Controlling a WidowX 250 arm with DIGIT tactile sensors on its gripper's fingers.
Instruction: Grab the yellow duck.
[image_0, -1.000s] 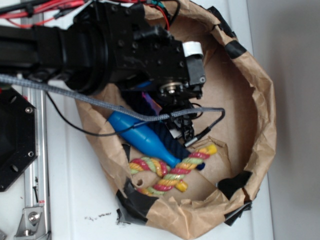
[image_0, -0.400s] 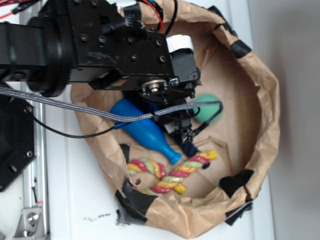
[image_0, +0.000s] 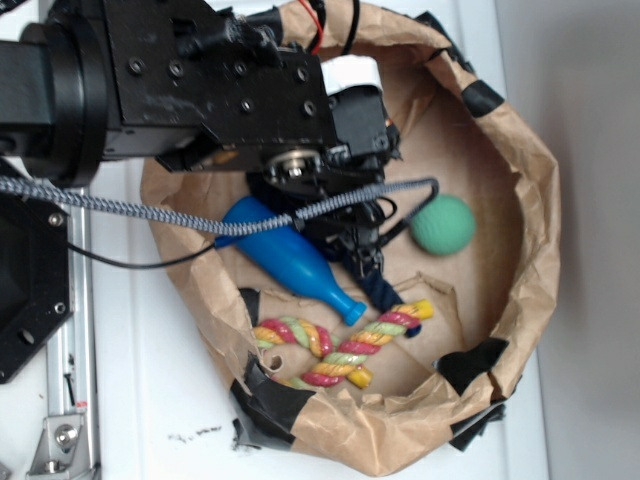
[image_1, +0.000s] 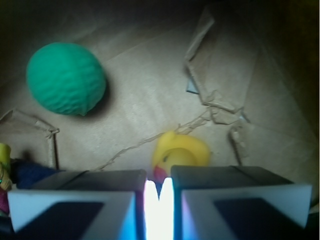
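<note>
Yellow duck (image_1: 181, 152), smooth, rounded.

Yellow duck (image_1: 181, 152) hidden under arm in exterior view; in wrist view its lower part was covered by claw (image_1: 159, 192) pads. Blue bottle (image_0: 285, 255) base crossed by cable. Pad gap glare-washed

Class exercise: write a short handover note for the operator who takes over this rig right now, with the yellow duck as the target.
Gripper: the wrist view shows the pads almost together with a thin gap, nothing between them.
Yellow duck: on the paper floor of the paper basket, just beyond the fingertips, not grasped; hidden under the arm in the exterior view.
Green ball: apart from the duck.
Done: gripper is over the basket, near the duck.
Left: open, close on the duck, lift.
</note>
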